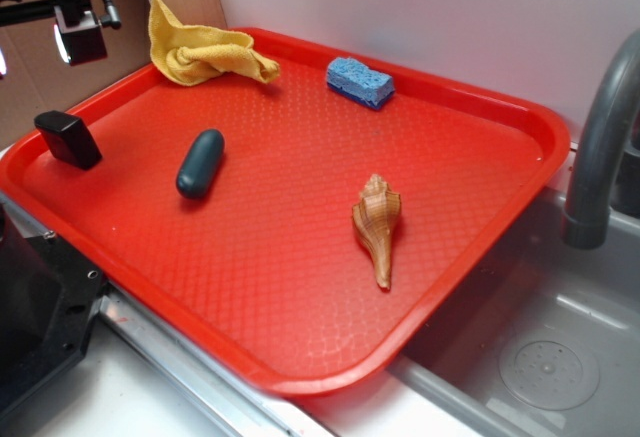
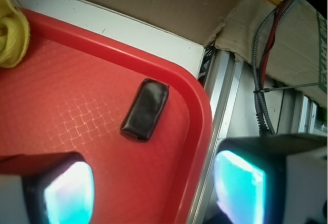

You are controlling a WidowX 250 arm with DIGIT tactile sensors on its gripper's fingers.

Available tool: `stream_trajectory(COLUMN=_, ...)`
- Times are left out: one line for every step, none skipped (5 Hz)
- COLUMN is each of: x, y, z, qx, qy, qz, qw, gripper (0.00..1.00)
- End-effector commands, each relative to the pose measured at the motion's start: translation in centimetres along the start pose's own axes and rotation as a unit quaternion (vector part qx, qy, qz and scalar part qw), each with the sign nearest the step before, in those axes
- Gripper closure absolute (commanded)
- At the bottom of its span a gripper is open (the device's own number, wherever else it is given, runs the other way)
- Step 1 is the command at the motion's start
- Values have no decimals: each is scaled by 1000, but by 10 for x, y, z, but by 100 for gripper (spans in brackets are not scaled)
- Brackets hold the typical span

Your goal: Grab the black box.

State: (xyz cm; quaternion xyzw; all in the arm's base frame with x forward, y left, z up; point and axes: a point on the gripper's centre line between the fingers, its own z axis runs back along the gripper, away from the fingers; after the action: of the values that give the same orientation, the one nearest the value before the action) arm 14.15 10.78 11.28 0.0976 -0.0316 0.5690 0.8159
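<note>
Pincer (image 2: 154, 193) spread apart and empty, hovering above the red tray's (image 1: 300, 257) corner. Black box (image 2: 145, 109) flat on the textured tray floor just inside the rim, between the fingers in the wrist view. Beyond, a grey sink (image 1: 560, 357) and brown cardboard (image 2: 154, 3).

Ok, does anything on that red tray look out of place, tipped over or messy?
Mostly tidy. The black box lies flat just inside the red tray rim at the corner, and the yellow cloth is crumpled over the back rim.

Tray (image 1: 470, 207): red, diamond-embossed. Box (image 1: 68, 138): glossy black. Capsule (image 1: 200, 163): dark teal-grey. Cloth (image 1: 205, 52): yellow. Sponge (image 1: 359, 81): blue. Shell (image 1: 377, 223): tan, brown-striped.
</note>
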Motion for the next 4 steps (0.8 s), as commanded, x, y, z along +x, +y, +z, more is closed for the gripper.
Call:
stream_trajectory(x=-4, y=11, z=3, qx=-4, qy=-5, qz=13, qw=1000, gripper=0)
stream_trajectory(x=-4, y=11, z=3, qx=-4, qy=-5, qz=13, qw=1000, gripper=0)
stream_trajectory(x=7, y=7, z=-14, qx=5, qy=-16, qz=41, qw=999, gripper=0)
stream_trajectory(x=8, y=9, z=-30, qx=-1, qy=-32, qz=38, qw=999, gripper=0)
